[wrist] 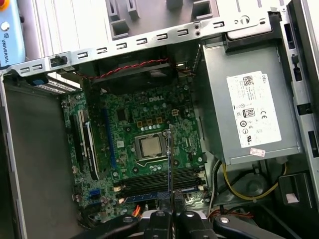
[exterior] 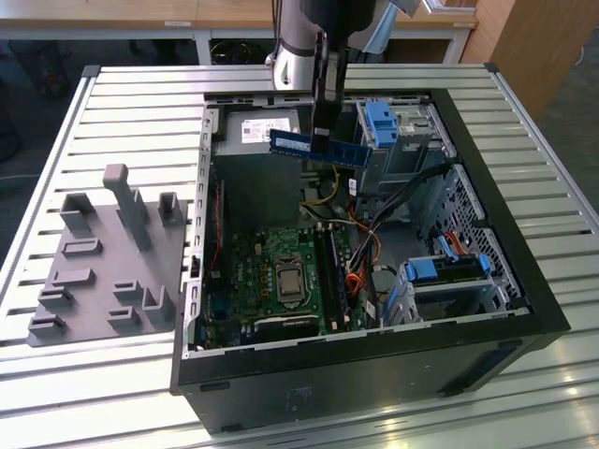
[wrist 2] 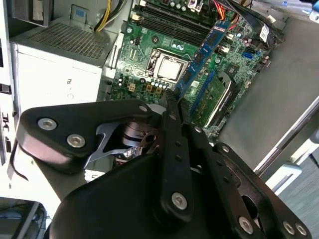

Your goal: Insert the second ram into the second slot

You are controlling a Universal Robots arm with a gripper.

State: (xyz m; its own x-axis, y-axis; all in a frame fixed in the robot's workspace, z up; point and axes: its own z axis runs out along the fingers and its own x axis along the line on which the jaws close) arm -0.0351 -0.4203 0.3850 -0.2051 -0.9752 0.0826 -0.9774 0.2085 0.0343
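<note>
The black two-fingered pincer [exterior: 324,137] is clamped on the one long, thin blue memory stick with dark chips [exterior: 292,142], gripping it near its middle. The stick hangs level above the open black computer case [exterior: 524,281], clear of the walls, beside the grey metal power supply box [exterior: 257,131]. The green motherboard [exterior: 281,271] lies well below. In the first wrist view, the stick [wrist: 170,159] stands edge-on over the dark memory slots [wrist: 149,179]. One grey moulded fixture plate [exterior: 103,271] rests on the slatted tabletop [exterior: 140,103].
</note>
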